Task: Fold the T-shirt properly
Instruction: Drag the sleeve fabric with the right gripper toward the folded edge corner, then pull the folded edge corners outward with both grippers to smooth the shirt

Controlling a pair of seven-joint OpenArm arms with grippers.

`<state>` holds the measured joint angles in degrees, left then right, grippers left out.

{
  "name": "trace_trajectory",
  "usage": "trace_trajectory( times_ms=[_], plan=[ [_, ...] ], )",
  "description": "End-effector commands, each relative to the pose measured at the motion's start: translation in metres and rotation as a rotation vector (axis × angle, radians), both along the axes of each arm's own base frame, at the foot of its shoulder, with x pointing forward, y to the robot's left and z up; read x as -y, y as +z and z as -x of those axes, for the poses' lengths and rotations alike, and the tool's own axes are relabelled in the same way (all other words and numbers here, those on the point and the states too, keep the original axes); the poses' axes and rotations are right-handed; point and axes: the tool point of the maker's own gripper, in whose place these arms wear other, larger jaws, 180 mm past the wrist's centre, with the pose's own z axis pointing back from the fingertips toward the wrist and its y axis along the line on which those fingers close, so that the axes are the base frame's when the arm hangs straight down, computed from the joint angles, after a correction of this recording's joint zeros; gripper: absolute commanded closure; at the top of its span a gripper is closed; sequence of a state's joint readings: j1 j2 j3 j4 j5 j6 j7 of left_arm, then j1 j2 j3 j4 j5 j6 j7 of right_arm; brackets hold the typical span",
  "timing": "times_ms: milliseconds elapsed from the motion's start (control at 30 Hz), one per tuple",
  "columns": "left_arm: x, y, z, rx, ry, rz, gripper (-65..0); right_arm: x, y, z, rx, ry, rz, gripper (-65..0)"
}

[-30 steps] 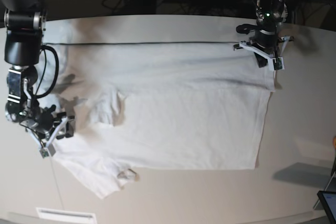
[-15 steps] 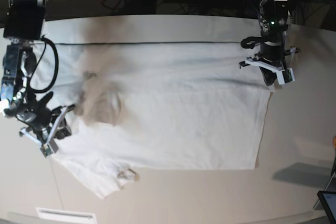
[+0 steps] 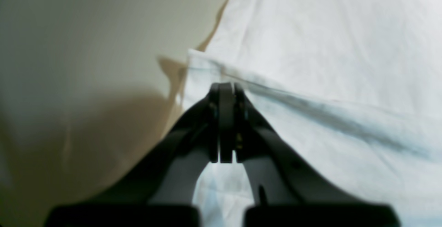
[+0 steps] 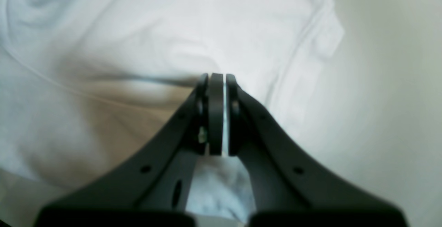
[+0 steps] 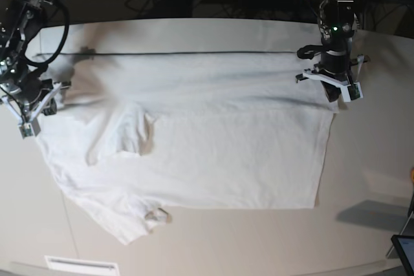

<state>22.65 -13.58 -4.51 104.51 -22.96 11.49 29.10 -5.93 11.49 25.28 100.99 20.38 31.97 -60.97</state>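
base view, the change: my right gripper [image 5: 27, 116] sits higher and further back along the table's left side than a second ago, and the sleeve end of the t-shirt [image 5: 207, 140] has gone up with it, so the cloth there now runs in a long slant instead of lying bunched.
base view, the other end: my left gripper [image 5: 331, 88] has barely shifted, parked on the far hem corner at the shirt's right edge.
base view, where the shirt lies: spread across the off-white table [image 5: 362, 179], hem to the right, sleeves to the left, far half already doubled under a dark crease line.
base view, what it means: i read this as both ends pinched and the next fold about to be carried; not yet laid.
left wrist view, grip: left gripper [image 3: 226, 87] clenched, fingertips pressed together on a raised ridge of t-shirt [image 3: 328, 47]; bare table [image 3: 86, 47] just beside, to the left.
left wrist view, cloth: a taut fold runs off to the right from the tips.
right wrist view, grip: right gripper [image 4: 217, 78] clamped, a thin white sliver between the fingers, which i take for pinched cloth.
right wrist view, cloth: t-shirt [image 4: 138, 40] fills the area ahead and under the tips; its edge and table [image 4: 386, 82] lie to the right.
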Motion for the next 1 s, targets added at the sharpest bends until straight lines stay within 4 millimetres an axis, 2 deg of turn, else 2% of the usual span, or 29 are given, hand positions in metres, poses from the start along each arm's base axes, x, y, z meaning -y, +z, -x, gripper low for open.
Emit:
trace_trajectory(
  times_ms=[0, 267, 533, 633, 833, 967],
  plan=[
    [-0.002, 0.008, -0.004, 0.028, -0.006, -0.022, 0.0, -0.003, 0.003, -0.001, 0.023, -0.002, -0.009, -2.3],
    [-0.005, -0.001, -0.001, 0.005, 0.002, -0.022, 0.0, -0.006, -0.015, 0.008, -0.012, -0.02, -0.044, -2.2],
    [-0.019, -0.038, 0.017, -0.104, 0.035, -0.02, 0.0, -0.005, -0.051, 0.028, -0.12, -0.047, -0.093, -2.2],
    [-0.021, -0.047, 0.024, -0.132, 0.041, -0.018, 0.0, -0.005, -0.055, 0.034, -0.108, -0.051, -0.1, -2.2],
    [-0.02, -0.052, 0.033, -0.152, 0.039, -0.017, 0.0, -0.005, -0.065, 0.052, -0.135, -0.054, -0.1, -2.2],
    [-0.019, -0.055, 0.04, -0.166, 0.039, -0.015, 0.0, -0.004, -0.066, 0.057, -0.136, -0.053, -0.098, -2.2]
  ],
)
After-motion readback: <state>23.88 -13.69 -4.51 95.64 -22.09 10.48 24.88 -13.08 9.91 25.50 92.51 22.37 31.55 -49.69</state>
